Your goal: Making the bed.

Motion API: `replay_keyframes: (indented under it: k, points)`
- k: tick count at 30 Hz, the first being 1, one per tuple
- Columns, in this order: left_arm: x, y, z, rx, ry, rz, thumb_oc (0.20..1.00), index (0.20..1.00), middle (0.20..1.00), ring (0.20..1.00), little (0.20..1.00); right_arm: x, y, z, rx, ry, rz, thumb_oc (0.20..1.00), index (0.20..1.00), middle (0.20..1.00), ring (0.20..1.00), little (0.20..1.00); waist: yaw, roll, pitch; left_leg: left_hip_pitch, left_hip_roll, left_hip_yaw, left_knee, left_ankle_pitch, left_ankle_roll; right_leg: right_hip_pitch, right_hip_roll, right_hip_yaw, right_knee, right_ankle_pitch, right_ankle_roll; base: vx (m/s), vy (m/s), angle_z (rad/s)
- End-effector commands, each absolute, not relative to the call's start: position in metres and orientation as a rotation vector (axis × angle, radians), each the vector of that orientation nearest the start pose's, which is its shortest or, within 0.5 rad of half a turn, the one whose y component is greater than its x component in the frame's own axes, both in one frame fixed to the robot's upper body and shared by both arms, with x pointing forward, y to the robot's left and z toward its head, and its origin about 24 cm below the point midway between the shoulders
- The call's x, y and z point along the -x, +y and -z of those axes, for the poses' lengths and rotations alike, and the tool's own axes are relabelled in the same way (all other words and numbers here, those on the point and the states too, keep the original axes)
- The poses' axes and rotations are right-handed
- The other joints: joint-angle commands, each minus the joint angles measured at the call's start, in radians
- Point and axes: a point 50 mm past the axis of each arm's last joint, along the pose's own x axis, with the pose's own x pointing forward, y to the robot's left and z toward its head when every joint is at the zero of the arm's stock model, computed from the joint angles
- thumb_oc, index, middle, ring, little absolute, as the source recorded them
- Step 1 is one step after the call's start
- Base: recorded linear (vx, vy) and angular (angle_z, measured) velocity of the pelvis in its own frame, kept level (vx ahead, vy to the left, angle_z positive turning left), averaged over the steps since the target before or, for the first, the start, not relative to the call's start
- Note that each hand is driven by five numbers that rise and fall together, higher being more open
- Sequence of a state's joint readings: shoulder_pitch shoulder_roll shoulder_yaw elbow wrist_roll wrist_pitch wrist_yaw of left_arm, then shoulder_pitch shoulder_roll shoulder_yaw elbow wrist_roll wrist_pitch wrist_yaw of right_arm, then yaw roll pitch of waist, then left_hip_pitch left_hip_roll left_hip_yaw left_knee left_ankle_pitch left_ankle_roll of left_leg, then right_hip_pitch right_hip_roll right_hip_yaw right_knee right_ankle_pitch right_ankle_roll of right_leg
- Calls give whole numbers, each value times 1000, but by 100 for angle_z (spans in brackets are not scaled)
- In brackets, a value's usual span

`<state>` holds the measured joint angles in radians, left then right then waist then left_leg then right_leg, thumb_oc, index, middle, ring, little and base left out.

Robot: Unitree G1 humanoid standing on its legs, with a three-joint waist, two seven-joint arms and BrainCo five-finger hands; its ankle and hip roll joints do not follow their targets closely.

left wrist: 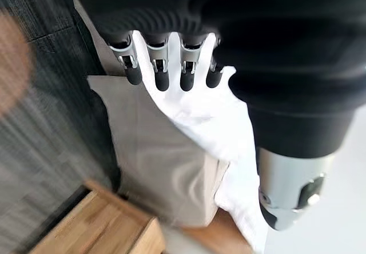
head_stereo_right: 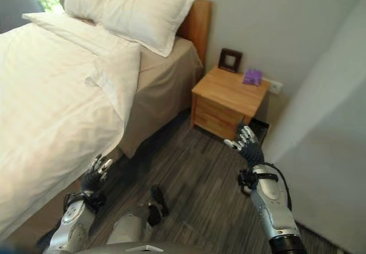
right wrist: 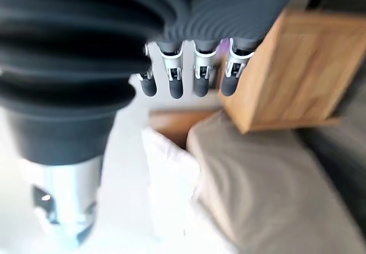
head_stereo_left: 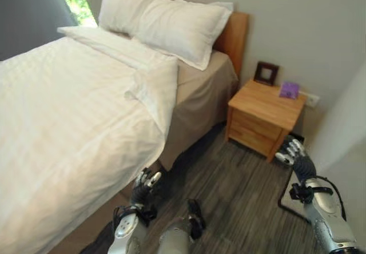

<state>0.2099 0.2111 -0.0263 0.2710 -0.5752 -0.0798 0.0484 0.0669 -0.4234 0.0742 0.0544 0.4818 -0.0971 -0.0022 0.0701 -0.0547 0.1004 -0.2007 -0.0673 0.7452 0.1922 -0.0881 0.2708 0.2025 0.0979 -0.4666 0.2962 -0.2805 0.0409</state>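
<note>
A white duvet (head_stereo_left: 68, 111) covers most of the bed. Its corner on the nightstand side is folded back beside the pillows (head_stereo_left: 171, 25), so the beige sheet (head_stereo_left: 200, 91) shows at the head end. My left hand (head_stereo_left: 144, 186) hangs low over the dark floor, just off the duvet's hanging edge; its fingers (left wrist: 162, 71) are straight and hold nothing. Further right, my right hand (head_stereo_left: 294, 154) is raised in front of the wooden nightstand (head_stereo_left: 266, 114), with its fingers (right wrist: 174, 76) also straight and empty.
A wooden headboard (head_stereo_left: 231, 34) stands against the wall. On the nightstand are a dark picture frame (head_stereo_left: 266, 72) and a small purple thing (head_stereo_left: 289, 89). A pale wall (head_stereo_left: 343, 134) closes the right side. Dark plank floor (head_stereo_left: 240, 185) runs between bed and nightstand.
</note>
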Motion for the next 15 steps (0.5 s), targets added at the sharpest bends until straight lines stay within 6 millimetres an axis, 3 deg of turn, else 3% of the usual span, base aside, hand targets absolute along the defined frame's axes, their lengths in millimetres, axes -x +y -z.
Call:
replay_keyframes:
  k: [1, 2, 4, 5, 7, 10, 13, 15]
  points:
    - [-210, 220, 19, 292, 227, -185, 1000, 1000, 1000, 1000, 1000, -255, -212, -70, -64, -109, -90, 1000, 1000, 1000, 1000, 1000, 20, -12, -15, 157, 61, -224, -141, 101, -175, -58, -344, 117, 283, 521, 196, 417, 119, 48]
    - [-214, 220, 16, 297, 212, -186, 1000, 1000, 1000, 1000, 1000, -258, -204, -70, -86, -111, -122, 1000, 1000, 1000, 1000, 1000, -2, -6, 2, 201, 47, -244, -161, 89, -157, -121, -368, 131, 395, 513, 193, 354, -34, 82]
    - [-218, 221, 11, 277, 193, -181, 1000, 1000, 1000, 1000, 1000, -259, -199, -69, -92, -105, -153, 1000, 1000, 1000, 1000, 1000, -22, 2, 16, 234, 49, -288, -168, 74, -153, -190, -351, 166, 458, 482, 180, 259, -141, 158]
    - [-224, 223, 5, 273, 165, -171, 1000, 1000, 1000, 1000, 1000, -258, -197, -68, -65, -89, -181, 1000, 1000, 1000, 1000, 1000, -34, 13, 30, 271, 70, -346, -178, 82, -163, -256, -359, 169, 384, 440, 128, 307, -305, 206]
    - [-226, 220, 1, 290, 148, -140, 1000, 1000, 1000, 1000, 1000, -255, -202, -63, -52, -56, -190, 1000, 1000, 1000, 1000, 1000, -55, -1, 38, 293, 78, -431, -183, 77, -192, -274, -383, 197, 212, 424, 110, 373, -390, 172]
    - [-224, 217, 6, 270, 172, -98, 1000, 1000, 1000, 1000, 1000, -248, -210, -58, 6, -19, -203, 1000, 1000, 1000, 1000, 1000, -73, -39, 42, 301, 82, -545, -167, 45, -232, -272, -332, 383, -122, 411, 124, 334, -375, 134]
    - [-227, 214, 8, 232, 186, -49, 1000, 1000, 1000, 1000, 1000, -239, -223, -56, 75, 6, -200, 1000, 1000, 1000, 1000, 1000, -96, -60, 39, 313, 74, -688, -188, 31, -250, -281, -265, 624, -279, 400, 165, 329, -266, 143]
    - [-230, 214, 7, 218, 181, -46, 1000, 1000, 1000, 1000, 1000, -237, -225, -58, 63, -8, -188, 1000, 1000, 1000, 1000, 1000, -87, -69, 40, 328, 71, -755, -204, 26, -262, -308, -250, 621, -320, 432, 170, 313, -261, 154]
